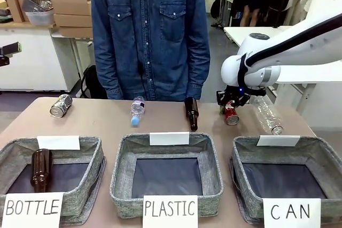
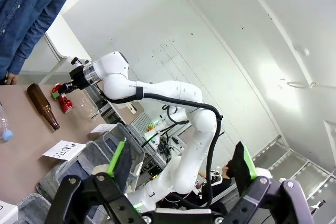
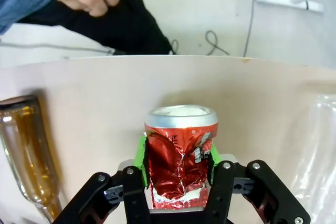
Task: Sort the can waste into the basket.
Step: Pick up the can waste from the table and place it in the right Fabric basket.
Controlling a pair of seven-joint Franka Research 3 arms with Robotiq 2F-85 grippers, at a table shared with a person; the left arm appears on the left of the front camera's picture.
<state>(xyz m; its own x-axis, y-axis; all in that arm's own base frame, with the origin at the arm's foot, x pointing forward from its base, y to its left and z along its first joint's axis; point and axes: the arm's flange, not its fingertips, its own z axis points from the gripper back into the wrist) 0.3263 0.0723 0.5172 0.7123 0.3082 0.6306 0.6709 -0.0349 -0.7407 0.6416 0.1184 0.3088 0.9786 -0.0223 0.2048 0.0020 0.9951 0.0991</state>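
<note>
Where the right tool [image 3: 178, 153] clamps its green pads [image 3: 139, 153] on the red can [image 3: 181, 129], the thin shiny metal is dented and crumpled. The silver top end above it has a smooth round rim. The grip is firm on both sides of the can, which sits at the far right of the smooth tan table [image 1: 107, 126].

The white right arm [image 1: 299, 46] reaches in from the right, its rounded wrist bent down over the can. Just left of the can lies a brown glass bottle [image 1: 191, 113], and just right of it a clear ribbed plastic bottle [image 1: 267, 115].

Nearer, at the right, stands the basket [image 1: 320, 156], rectangular, of grey woven fabric with a dark bottom and a white paper sign reading "CAN" [image 1: 291, 212]. A grey can [image 1: 60, 105] lies on its side at the far left, well apart from the basket.

The left tool [image 2: 181, 161] hangs raised with its fingers [image 2: 118, 156] spread wide, grasping nothing.
</note>
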